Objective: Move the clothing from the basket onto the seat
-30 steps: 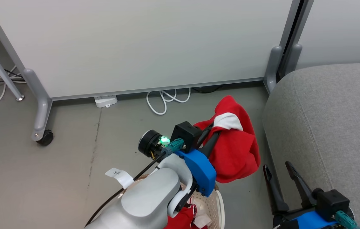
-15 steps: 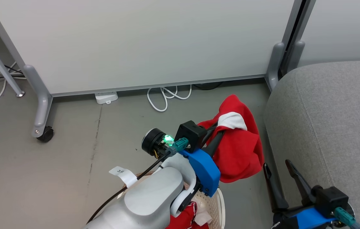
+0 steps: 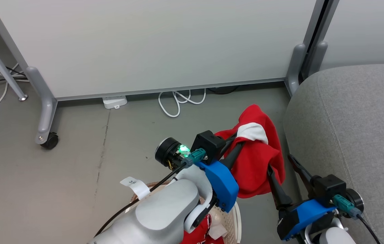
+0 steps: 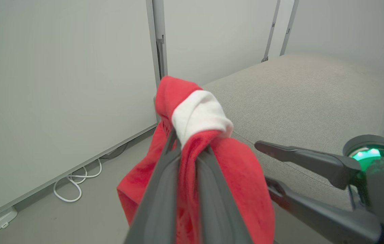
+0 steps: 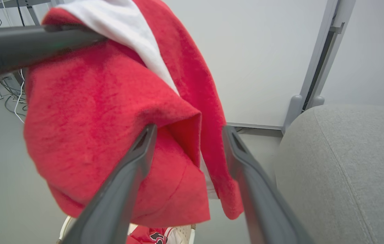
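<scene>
A red garment (image 3: 256, 159) of the clothing, with a white panel, hangs in the air just left of the light-grey seat (image 3: 347, 118). My left gripper (image 3: 239, 142) is shut on its top fold, fingers (image 4: 164, 189) pinched together on the cloth (image 4: 239, 169). My right gripper (image 3: 280, 162) is open at the garment's lower right edge. In the right wrist view its fingers (image 5: 137, 159) straddle a hanging fold (image 5: 93, 112); contact is unclear. The cream basket (image 3: 236, 220) sits below my left forearm, with more red clothing (image 3: 198, 234) in it.
A white partition panel (image 3: 144, 44) on wheeled feet (image 3: 49, 140) stands behind. White cable loops (image 3: 178, 105) and a white power block (image 3: 114, 101) lie at its base. A grey concrete floor (image 3: 76, 176) stretches to the left.
My right gripper has swung left, from beside the seat's front to the hanging garment's lower edge. The left gripper with the garment has drifted slightly right.
</scene>
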### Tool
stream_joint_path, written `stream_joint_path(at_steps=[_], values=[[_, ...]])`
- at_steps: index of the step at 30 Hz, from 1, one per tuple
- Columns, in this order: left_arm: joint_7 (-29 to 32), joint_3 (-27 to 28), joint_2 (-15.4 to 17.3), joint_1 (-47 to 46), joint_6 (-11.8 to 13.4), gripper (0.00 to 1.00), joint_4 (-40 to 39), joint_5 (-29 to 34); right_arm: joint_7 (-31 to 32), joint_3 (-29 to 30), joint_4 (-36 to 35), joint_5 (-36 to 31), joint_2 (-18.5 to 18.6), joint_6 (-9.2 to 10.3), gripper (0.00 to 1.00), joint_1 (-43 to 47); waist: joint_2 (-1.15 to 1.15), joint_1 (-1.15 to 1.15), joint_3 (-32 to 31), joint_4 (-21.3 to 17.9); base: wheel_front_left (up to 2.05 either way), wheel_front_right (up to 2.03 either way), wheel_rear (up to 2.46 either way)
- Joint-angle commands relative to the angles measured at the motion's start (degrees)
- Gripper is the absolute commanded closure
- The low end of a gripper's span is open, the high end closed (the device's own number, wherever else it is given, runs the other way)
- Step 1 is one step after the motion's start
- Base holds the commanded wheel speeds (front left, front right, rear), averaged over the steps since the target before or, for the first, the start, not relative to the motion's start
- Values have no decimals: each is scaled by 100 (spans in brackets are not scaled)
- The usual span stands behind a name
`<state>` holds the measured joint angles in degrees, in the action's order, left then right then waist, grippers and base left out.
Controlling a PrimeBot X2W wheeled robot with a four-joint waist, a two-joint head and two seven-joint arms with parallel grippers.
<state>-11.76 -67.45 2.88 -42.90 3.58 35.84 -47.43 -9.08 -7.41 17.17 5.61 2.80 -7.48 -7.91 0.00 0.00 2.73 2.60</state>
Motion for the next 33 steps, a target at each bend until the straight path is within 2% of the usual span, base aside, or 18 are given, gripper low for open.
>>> stream_joint_path(at_steps=[1,20,33], values=[[-36,-34,1,-101,14,100,-23,-39,32,-48,107,-32,16,-4,0,-134,0,0,4,17,0,0,0],[24,-289,1,-182,-31,100,-118,-207,60,-605,1365,6,17,-3,0,-961,0,0,5,60,0,0,0],[33,-410,1,-230,-30,100,-138,-292,-253,-782,2117,278,17,-3,0,-1491,0,0,7,82,0,0,0]])
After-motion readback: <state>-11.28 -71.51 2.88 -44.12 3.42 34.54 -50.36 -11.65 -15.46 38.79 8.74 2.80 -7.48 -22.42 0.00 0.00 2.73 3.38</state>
